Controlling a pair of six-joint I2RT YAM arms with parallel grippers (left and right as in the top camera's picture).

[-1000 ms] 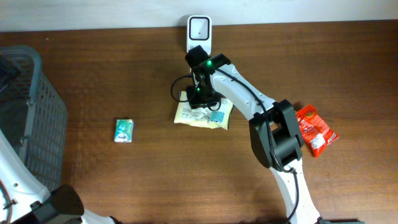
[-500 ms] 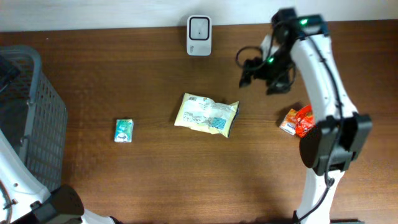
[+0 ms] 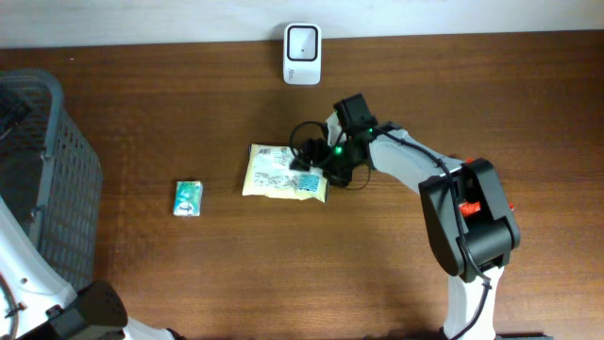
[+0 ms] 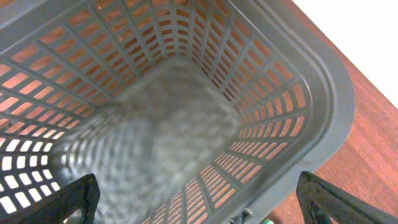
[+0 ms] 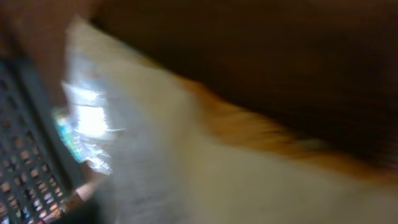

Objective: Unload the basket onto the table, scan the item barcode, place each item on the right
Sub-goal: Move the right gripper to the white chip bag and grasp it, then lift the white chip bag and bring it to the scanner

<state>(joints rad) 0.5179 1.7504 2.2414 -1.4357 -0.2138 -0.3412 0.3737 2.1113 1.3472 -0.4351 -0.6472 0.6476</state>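
Observation:
A pale yellow snack packet [image 3: 281,172] lies flat at the middle of the table. My right gripper [image 3: 313,162] is down at its right edge, touching or just over it. The right wrist view is heavily blurred, the packet [image 5: 217,168] fills most of it, and no fingers show, so the jaws' state is unclear. The white barcode scanner [image 3: 302,42] stands at the back edge, well behind the packet. My left gripper [image 4: 199,208] hangs open over the grey basket [image 4: 311,81], with nothing between its fingers [image 4: 74,200].
A small green packet [image 3: 189,198] lies left of the yellow one. The grey basket [image 3: 57,179] takes up the table's left end. A red packet [image 3: 463,202] peeks out from under my right arm's elbow.
My right arm swung from the back right down to the yellow packet's right edge. The packet now lies a little farther left. The red packet is mostly covered by the arm.

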